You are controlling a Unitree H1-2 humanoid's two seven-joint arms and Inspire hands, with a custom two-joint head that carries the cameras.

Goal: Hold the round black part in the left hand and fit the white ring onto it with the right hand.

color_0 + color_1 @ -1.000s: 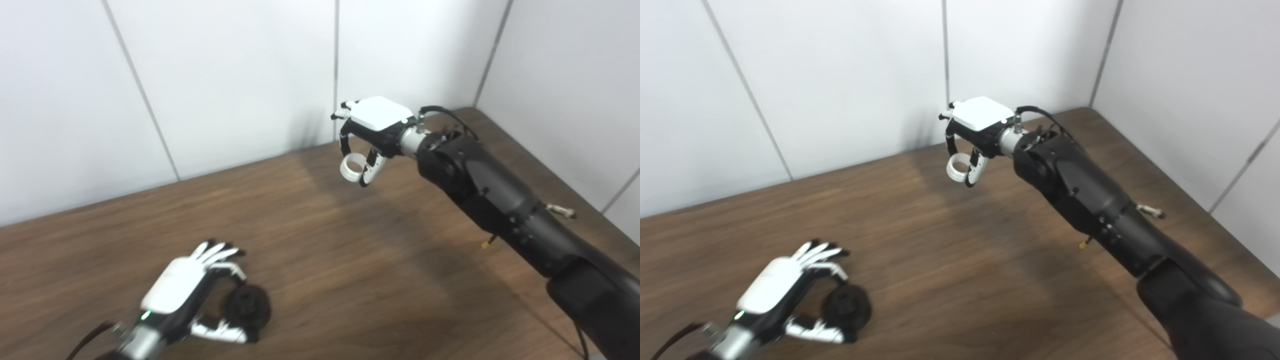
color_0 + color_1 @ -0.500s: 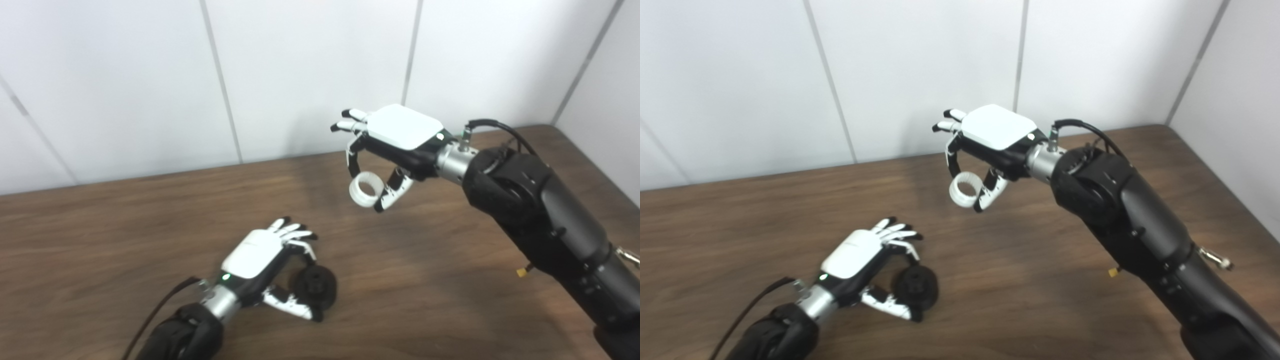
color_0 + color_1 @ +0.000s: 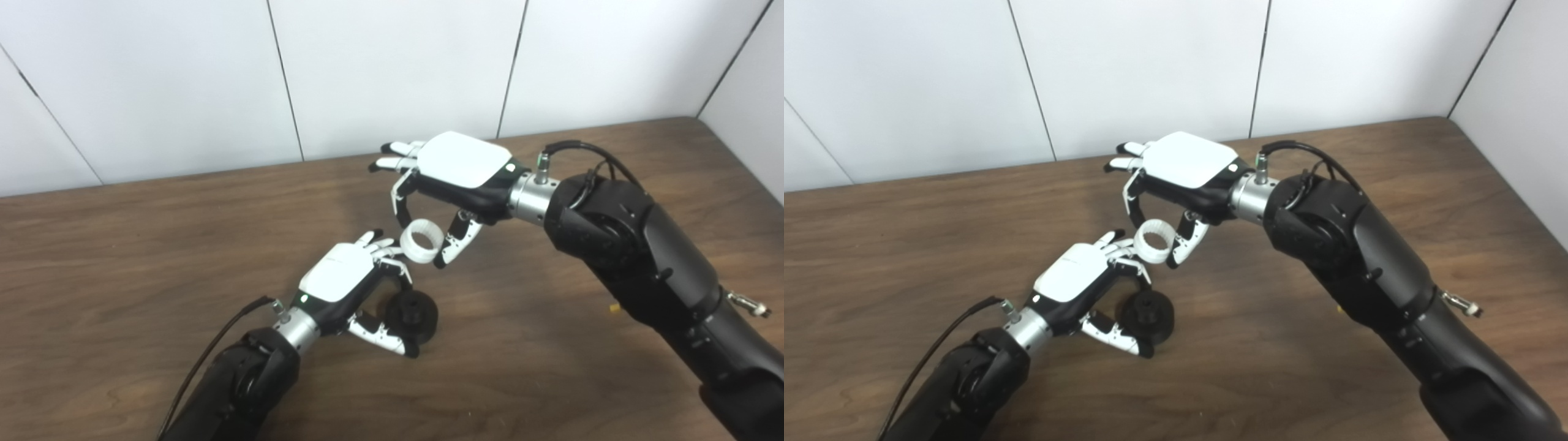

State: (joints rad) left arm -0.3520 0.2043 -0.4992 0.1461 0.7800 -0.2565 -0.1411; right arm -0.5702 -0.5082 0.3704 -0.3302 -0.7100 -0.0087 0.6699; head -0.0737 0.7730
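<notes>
The round black part (image 3: 414,313) sits low over the brown table, pinched between the thumb and fingers of my left hand (image 3: 343,285). My right hand (image 3: 450,177) hangs above and to the right of it, shut on the white ring (image 3: 421,241), which it holds between a finger and the thumb. The ring hovers just above the left hand's fingertips and a little above the black part, apart from it. The same ring (image 3: 1154,241) and black part (image 3: 1148,316) show in the right eye view.
The wooden table (image 3: 122,245) runs back to a white panelled wall (image 3: 184,79) and a side wall at the right. A thin black cable (image 3: 214,343) trails along my left forearm.
The camera has shifted. My right hand has carried the white ring down and toward the left hand, so the ring now hovers just over the black part. The left hand still holds the part.
</notes>
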